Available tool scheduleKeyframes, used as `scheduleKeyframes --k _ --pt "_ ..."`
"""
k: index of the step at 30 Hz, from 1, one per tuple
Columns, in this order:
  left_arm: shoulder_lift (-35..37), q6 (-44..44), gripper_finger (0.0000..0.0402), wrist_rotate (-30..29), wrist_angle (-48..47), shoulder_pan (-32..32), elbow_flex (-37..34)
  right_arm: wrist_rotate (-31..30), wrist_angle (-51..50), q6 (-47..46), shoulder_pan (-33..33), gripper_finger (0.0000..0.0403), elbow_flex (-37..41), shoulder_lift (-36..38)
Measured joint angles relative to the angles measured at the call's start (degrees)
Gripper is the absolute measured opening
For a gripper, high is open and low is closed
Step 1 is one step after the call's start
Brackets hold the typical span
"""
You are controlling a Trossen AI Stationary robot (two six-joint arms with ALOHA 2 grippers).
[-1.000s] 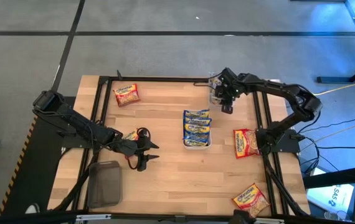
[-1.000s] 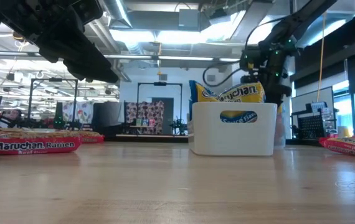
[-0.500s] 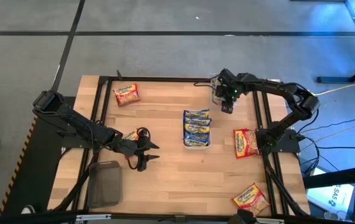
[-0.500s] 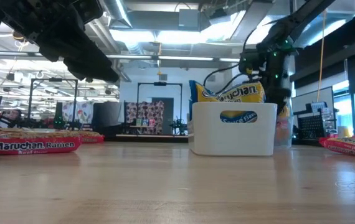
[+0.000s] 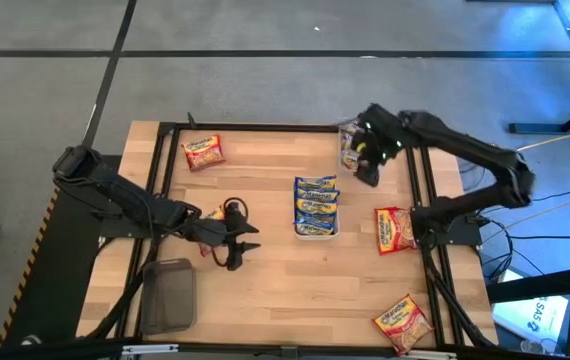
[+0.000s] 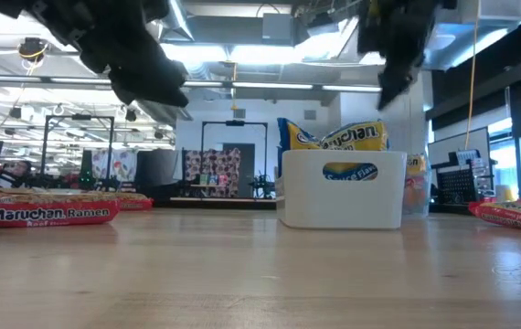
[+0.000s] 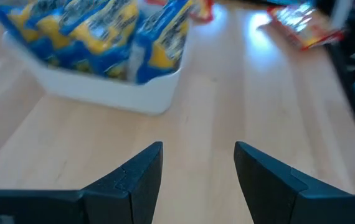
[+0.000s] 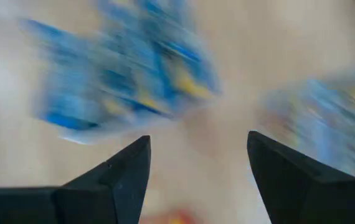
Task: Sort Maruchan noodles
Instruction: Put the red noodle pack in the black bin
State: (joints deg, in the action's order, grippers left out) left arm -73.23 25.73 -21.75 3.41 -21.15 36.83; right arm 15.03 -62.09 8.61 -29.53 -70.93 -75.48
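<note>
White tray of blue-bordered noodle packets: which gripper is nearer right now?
Right. The right gripper hovers just beyond the white tray's far right corner; the left gripper is farther off, to its near left.

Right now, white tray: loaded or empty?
Loaded. The white tray holds blue-bordered noodle packets standing on edge; in the low view they stick up above its rim.
</note>
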Motion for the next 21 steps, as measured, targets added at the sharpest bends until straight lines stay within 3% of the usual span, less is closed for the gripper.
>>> scheduleKeyframes --k 2,4,11,15,21 --pt "0.0 2.4 0.0194 0.0 -6.7 1.0 2.2 6.4 8.6 -2.1 4.8 0.0241 4.6 4.3" --pt "0.0 6.0 0.0194 0.0 -14.6 1.9 4.6 8.9 18.3 -4.4 10.2 0.0241 10.0 8.3" --pt "0.0 23.0 0.0194 6.0 -39.0 4.6 9.3 6.6 52.3 -16.3 26.7 0.0241 29.1 15.1" --pt "0.0 33.7 0.0194 9.8 -47.7 5.1 9.1 5.4 62.1 -20.3 32.5 0.0241 34.0 14.4" --pt "-0.2 41.7 0.0194 14.1 -48.3 5.1 4.7 -1.6 67.5 -20.5 39.3 0.0241 36.0 13.6"
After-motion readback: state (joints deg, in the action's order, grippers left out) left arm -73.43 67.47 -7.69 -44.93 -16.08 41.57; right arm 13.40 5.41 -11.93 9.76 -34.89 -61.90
